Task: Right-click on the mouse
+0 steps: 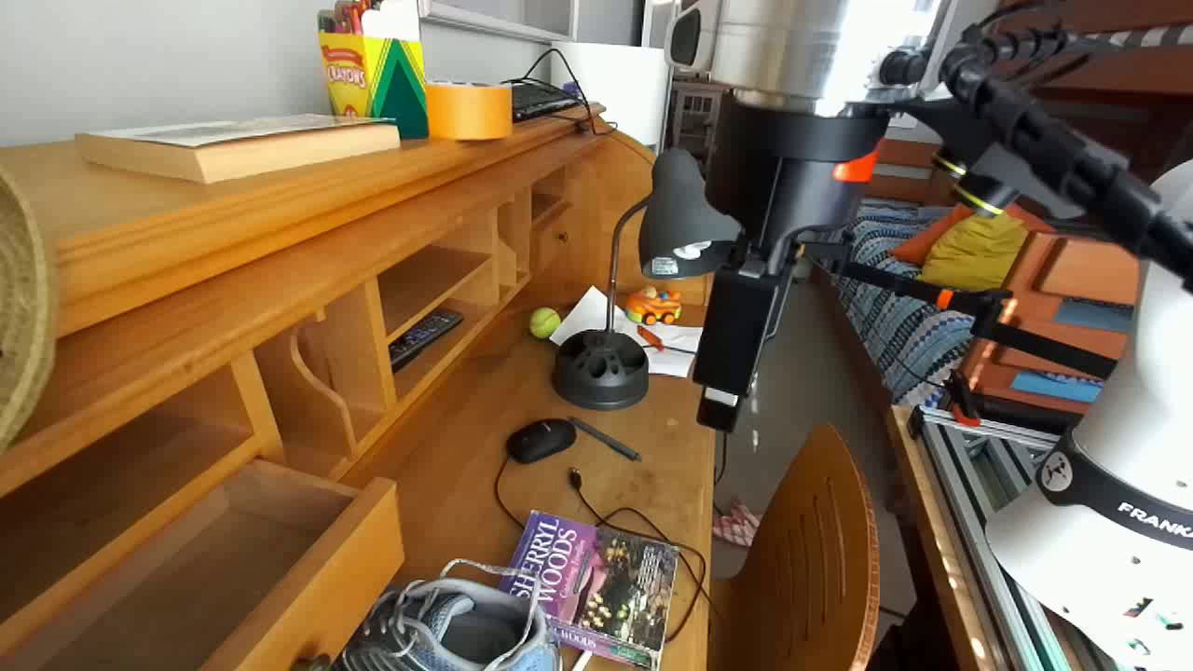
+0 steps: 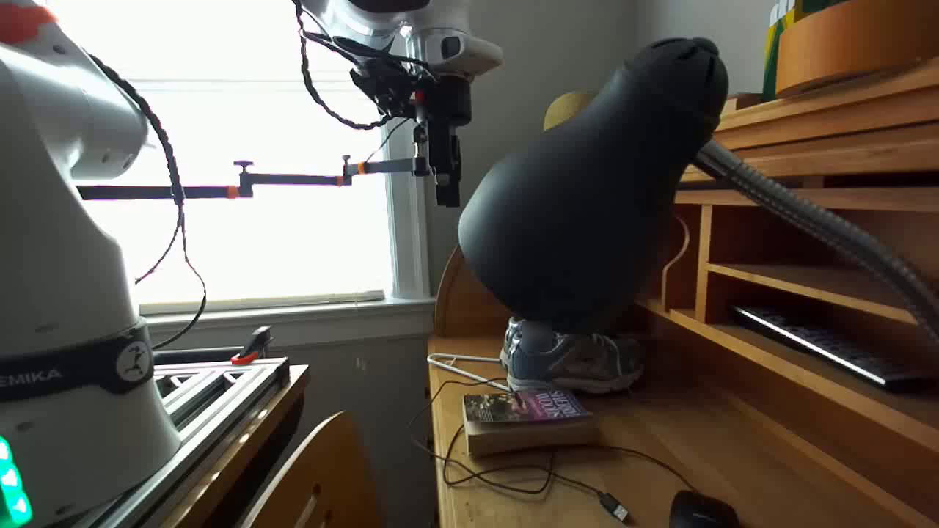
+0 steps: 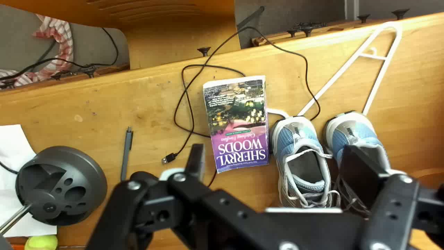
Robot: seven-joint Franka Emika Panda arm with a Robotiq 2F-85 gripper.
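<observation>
The black oval mouse [image 1: 541, 440] lies flat on the wooden desk in an exterior view, between the hutch and a grey pen [image 1: 606, 439]. Its thin cable runs from it toward the book. It also shows at the bottom edge of an exterior view [image 2: 702, 511], partly cut off. In the wrist view it is mostly or wholly hidden behind the gripper; I cannot tell its outline there. My gripper [image 3: 275, 156] is open, fingers wide apart and empty. It also shows in both exterior views [image 1: 722, 410] [image 2: 447, 196], well above the desk, apart from the mouse.
A dark desk lamp [image 1: 601, 373] stands near the mouse, its shade [image 2: 572, 213] near gripper height. A paperback book [image 3: 237, 121], two shoes [image 3: 301, 159], a white hanger [image 3: 380, 74] and a USB plug [image 3: 169, 158] lie on the desk. An open drawer [image 1: 373, 531] juts out.
</observation>
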